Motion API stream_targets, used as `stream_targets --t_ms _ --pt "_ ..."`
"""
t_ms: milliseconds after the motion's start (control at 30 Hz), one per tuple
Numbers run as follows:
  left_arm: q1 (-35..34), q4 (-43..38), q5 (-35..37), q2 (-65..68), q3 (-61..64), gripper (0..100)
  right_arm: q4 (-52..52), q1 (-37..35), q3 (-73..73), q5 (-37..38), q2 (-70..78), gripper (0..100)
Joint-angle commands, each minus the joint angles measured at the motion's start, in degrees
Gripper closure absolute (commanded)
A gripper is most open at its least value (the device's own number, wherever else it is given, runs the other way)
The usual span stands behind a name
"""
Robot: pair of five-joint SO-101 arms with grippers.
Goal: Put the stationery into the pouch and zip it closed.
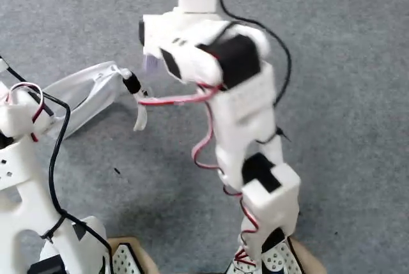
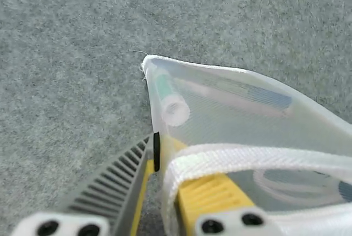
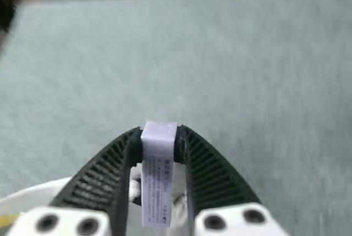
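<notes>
Left gripper (image 2: 165,162): fingers clamped on the near edge of the pouch (image 2: 231,120), one finger outside the mesh wall, the yellow one against its other face. Grip sits beside the white strap (image 2: 247,156).

Pouch: raised off the bench (image 1: 345,63) at the gripped end, running away from the left arm. Pens (image 2: 168,95) already lie inside, along the far seam. Whether the mouth gapes cannot be told.

Right gripper (image 3: 159,134): fingers closed on a lilac block with a paper sleeve, probably an eraser (image 3: 158,181), pinched near its top, the rest hanging below. In the high view it hovers just beyond the pouch's far end, a little above it.

Judgement: the eraser is not yet in, and the zip is not yet done.

Risks:
- The pouch is held at one edge only, so the mesh is limp. If the mouth sags shut, the eraser lands on the wall and slides onto the bench.
- The pinch on the eraser is shallow, so a nudge against the rim could twist it loose.
- Pushing down with the right arm may drag the pouch out of the left fingers.
- Tilting the pouch further could let the pens slip toward the opening.
</notes>
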Motion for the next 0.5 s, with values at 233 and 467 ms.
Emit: stream_targets --t_ms 233,467 --pt "2.9 0.2 -0.8 -0.9 -0.7 97 -4.2 -10.2 -2.2 5.6 -13.0 98.6" --pt "5.9 0.2 -0.8 -1.1 -0.7 97 -2.8 -14.0 -2.2 6.0 -16.0 98.6"
